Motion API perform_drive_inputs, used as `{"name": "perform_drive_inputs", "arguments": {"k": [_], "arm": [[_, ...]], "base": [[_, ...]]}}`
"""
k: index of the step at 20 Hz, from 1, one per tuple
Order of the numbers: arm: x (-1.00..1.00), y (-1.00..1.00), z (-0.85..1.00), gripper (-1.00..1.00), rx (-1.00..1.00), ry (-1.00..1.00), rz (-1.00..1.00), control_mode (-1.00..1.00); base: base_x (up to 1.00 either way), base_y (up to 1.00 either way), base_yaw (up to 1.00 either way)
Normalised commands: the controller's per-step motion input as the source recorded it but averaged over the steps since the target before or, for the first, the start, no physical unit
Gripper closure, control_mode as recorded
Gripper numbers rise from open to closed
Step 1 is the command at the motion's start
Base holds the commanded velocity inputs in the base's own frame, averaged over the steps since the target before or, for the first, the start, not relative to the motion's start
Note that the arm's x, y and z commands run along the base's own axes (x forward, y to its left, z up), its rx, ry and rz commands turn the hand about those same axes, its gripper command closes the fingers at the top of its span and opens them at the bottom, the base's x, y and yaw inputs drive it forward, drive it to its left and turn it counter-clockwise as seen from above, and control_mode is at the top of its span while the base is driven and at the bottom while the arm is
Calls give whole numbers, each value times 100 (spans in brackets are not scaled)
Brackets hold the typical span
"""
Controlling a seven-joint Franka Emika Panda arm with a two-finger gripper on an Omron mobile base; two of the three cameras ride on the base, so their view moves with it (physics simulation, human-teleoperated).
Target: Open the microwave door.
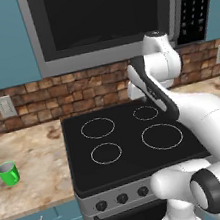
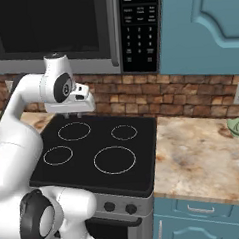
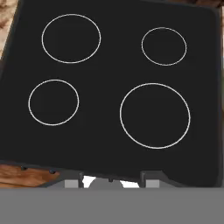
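Note:
The microwave door (image 1: 101, 12) is a grey-framed panel with a dark window, mounted above the stove, and it looks shut. Its long grey bar handle (image 1: 179, 4) runs down the right edge, beside the black keypad (image 1: 196, 1). In the right base view the door (image 2: 45, 21) and handle (image 2: 113, 26) sit at the top left. My gripper (image 2: 71, 115) hangs well below the door, pointing down over the back of the black stovetop (image 2: 98, 148). In the hand view its fingertips (image 3: 73, 183) stand apart with nothing between them, so the gripper (image 3: 112, 183) is open.
A green mug (image 1: 8, 174) stands on the counter left of the stove. A green object (image 2: 238, 127) lies on the right counter (image 2: 199, 161). A brick backsplash (image 1: 54, 98) runs behind, and blue cabinets (image 2: 201, 26) flank the microwave. Stove knobs (image 1: 122, 198) line the front.

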Motion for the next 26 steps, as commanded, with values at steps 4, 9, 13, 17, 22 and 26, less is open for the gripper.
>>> {"name": "perform_drive_inputs", "arguments": {"k": [4, 9, 13, 17, 22, 26], "arm": [[-19, 0, 14, -100, 0, -21, 0, -100], [-69, -8, 43, -100, 0, -40, 0, -100], [-78, -41, 53, -100, 0, -38, -1, -100], [-29, -47, 71, -100, 0, -30, -3, -100], [0, -50, 68, -100, 1, -23, 1, -100], [0, -90, 67, -100, 7, -35, 12, -100]], "base": [[0, 0, 0], [0, 0, 0], [0, 0, 0], [0, 0, 0], [0, 0, 0], [0, 0, 0]]}}
